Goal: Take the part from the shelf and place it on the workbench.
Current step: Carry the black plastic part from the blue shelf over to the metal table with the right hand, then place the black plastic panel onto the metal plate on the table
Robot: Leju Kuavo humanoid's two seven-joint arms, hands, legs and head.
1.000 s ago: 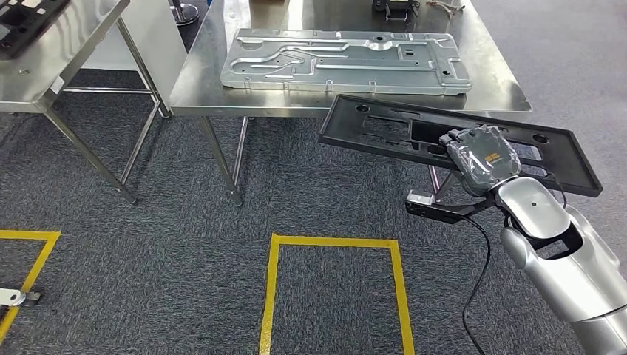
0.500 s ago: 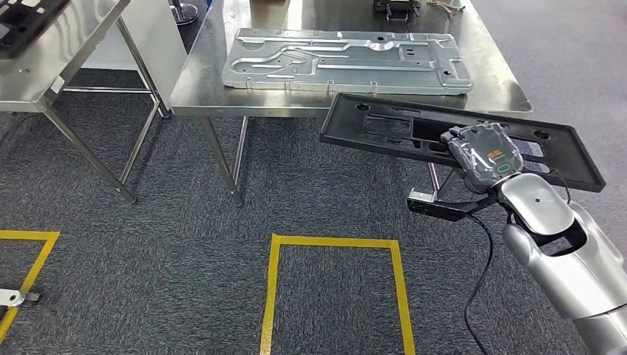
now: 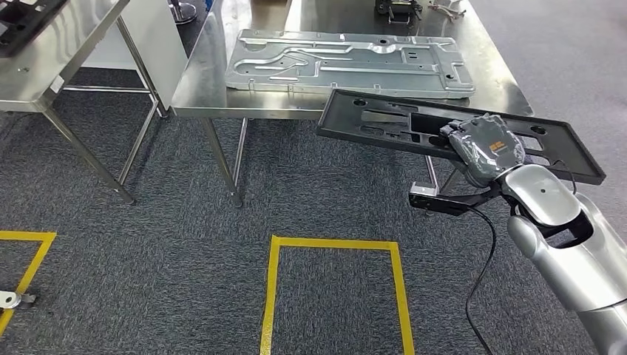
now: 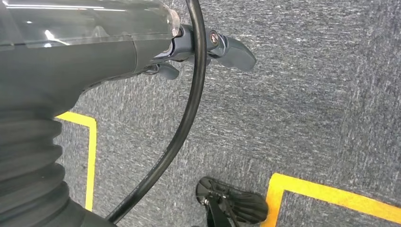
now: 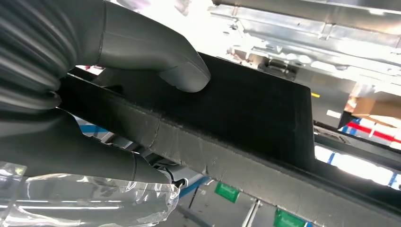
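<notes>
- Up close, the right hand's thumb point(image 5: 156, 56) presses on one face of the black part point(image 5: 255, 113), with darker fingers clamped on the opposite face.
- Right hand point(image 3: 484, 148) holds the part point(image 3: 384, 126) in the air (roughly level), its far edge overlapping the workbench point(image 3: 200, 81) front edge.
- A silver panel point(image 3: 347, 63) lies on the workbench.
- Left hand point(image 4: 208, 47) hangs over grey carpet point(image 4: 307, 109); I cannot tell how its fingers lie.
</notes>
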